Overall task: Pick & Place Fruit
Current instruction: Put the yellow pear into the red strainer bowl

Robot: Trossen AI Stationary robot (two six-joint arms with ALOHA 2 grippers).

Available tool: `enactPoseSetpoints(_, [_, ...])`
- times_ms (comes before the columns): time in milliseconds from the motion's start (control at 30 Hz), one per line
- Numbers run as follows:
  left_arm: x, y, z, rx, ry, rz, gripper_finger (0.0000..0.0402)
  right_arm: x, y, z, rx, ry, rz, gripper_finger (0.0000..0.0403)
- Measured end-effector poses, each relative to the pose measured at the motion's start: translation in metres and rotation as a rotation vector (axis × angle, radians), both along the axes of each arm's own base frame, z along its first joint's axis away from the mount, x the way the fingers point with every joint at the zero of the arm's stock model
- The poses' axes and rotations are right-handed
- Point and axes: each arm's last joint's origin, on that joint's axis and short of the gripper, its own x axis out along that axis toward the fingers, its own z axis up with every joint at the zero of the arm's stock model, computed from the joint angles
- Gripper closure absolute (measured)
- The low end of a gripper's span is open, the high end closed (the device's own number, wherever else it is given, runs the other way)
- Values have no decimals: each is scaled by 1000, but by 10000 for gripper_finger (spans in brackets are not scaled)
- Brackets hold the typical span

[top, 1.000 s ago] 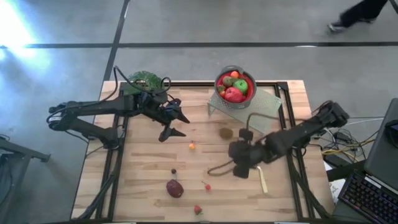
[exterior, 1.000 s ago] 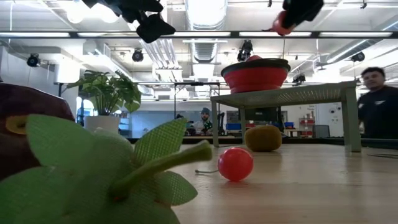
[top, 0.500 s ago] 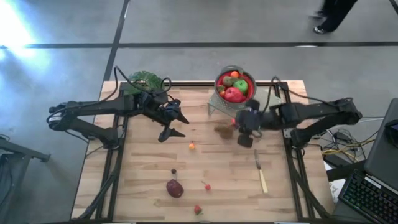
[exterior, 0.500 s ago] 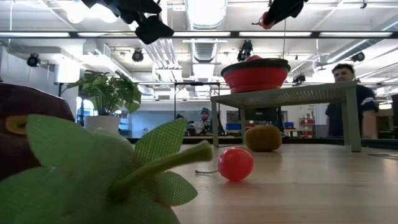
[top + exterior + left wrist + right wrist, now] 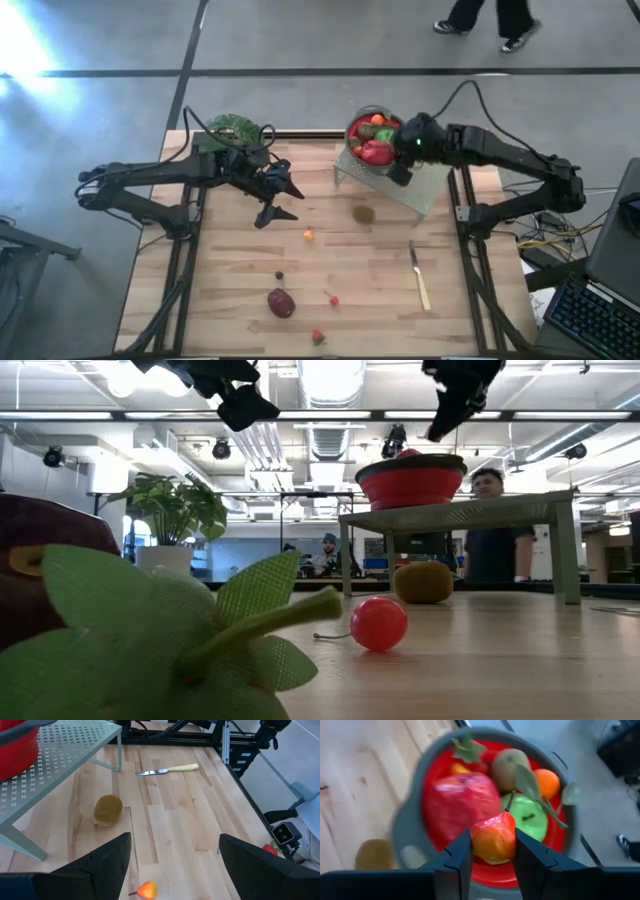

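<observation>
**Carried fruit now over the bowl**

Swung in the last second from over the middle of the pale wooden desk (image 5: 240,270) up and across to the red, grey-rimmed bowl (image 5: 356,131) on its perforated grey metal stand (image 5: 425,185). Right tool (image 5: 492,851) now poised directly above the bowl, nearly closed and pinching a small orange-red, pear-shaped fruit with a stem (image 5: 494,838). Below it, already in the bowl: a big red apple (image 5: 457,802), a green apple (image 5: 529,816), a brown kiwi (image 5: 507,765) and a small round orange fruit (image 5: 548,782). Transport apparently done; only the release left for this piece.

Left tool (image 5: 282,199) parked in the air over the desk's left part, fingers wide apart and empty, unmoved.

Waiting on the desk: another brown kiwi (image 5: 364,213) beside the stand, a tiny orange fruit (image 5: 309,235), a maroon plum-like fruit (image 5: 281,303), a small red cherry-like ball (image 5: 333,299) and a strawberry (image 5: 318,337) at the near edge.
</observation>
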Motion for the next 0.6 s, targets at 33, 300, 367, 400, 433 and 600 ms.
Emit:
enactPoseSetpoints(33, [0, 0, 0, -2, 1, 1, 94, -2, -6, 0, 17, -5, -8, 293])
enactPoseSetpoints(300, [0, 0, 0, -5, 1, 3, 94, -18, -42, -1, 76, -30, -108, 292])
enactPoseSetpoints(367, [0, 0, 0, -1, -1, 1, 94, -19, -46, -1, 92, -52, -98, 292])
enactPoseSetpoints(400, [0, 0, 0, 0, -1, 1, 94, -18, -46, -1, 97, -63, -88, 291])
enactPoseSetpoints(433, [0, 0, 0, 0, -1, 1, 94, -16, -47, -1, 102, -69, -78, 289])
enactPoseSetpoints(600, [0, 0, 0, 0, -1, 1, 94, -9, -50, -4, 89, -62, -53, 271])
